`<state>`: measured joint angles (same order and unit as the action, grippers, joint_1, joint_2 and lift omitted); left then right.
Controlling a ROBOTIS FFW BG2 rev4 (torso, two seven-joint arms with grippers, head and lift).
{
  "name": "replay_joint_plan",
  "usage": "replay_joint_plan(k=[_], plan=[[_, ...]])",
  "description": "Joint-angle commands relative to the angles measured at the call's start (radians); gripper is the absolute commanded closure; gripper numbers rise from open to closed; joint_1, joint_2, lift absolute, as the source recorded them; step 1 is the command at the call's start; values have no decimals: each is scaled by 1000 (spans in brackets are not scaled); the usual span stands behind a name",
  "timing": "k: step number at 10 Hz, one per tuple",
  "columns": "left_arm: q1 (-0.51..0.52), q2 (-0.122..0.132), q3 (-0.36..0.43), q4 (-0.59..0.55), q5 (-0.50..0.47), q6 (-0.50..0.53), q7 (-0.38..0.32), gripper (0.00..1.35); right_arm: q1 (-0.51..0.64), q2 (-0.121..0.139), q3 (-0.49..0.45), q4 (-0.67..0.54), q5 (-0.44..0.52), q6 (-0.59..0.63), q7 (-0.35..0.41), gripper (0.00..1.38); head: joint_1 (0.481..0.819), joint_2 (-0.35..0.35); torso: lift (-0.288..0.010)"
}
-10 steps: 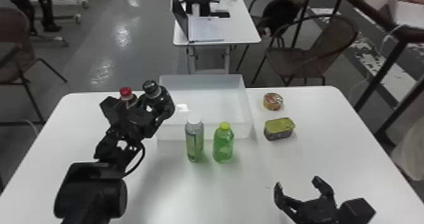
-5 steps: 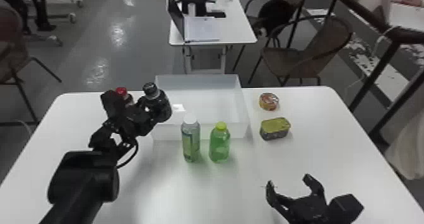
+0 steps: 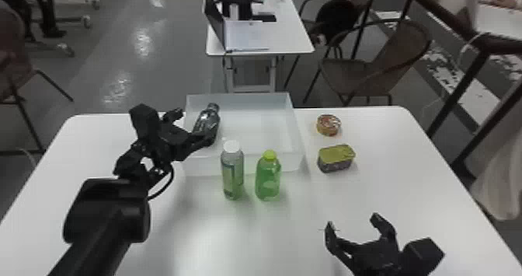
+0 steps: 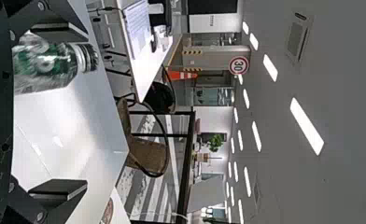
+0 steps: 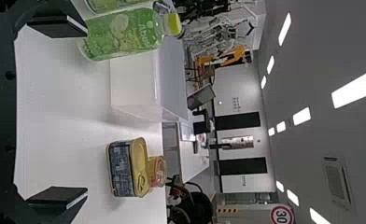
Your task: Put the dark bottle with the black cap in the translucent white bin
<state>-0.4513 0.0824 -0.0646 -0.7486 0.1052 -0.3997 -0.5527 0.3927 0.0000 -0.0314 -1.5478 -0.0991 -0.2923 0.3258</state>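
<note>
- Bottle (image 3: pixel 206 121) tilts inside the bin (image 3: pixel 252 100) at its left side, cap up and away from us.
- Our left claw (image 4: pixel 84 111), the nearer, is spread wide, the bottle between its fingers and close beside one.
- We judge it released; next comes a retreat along that gap, without brushing the glassy side.
- Our right claw (image 3: pixel 352 221), also wide, is parked over the table (image 3: pixel 388 178).
</note>
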Motion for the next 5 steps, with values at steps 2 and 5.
replay_joint_plan(k=[2, 5], plan=[[19, 8, 3, -9, 50, -74, -7, 122, 11, 1, -4, -9, -5, -2, 2, 98, 695, -35, -58], [200, 7, 69, -225, 76, -80, 60, 122, 15, 1, -4, -20, -2, -2, 1, 99, 695, -17, -58]])
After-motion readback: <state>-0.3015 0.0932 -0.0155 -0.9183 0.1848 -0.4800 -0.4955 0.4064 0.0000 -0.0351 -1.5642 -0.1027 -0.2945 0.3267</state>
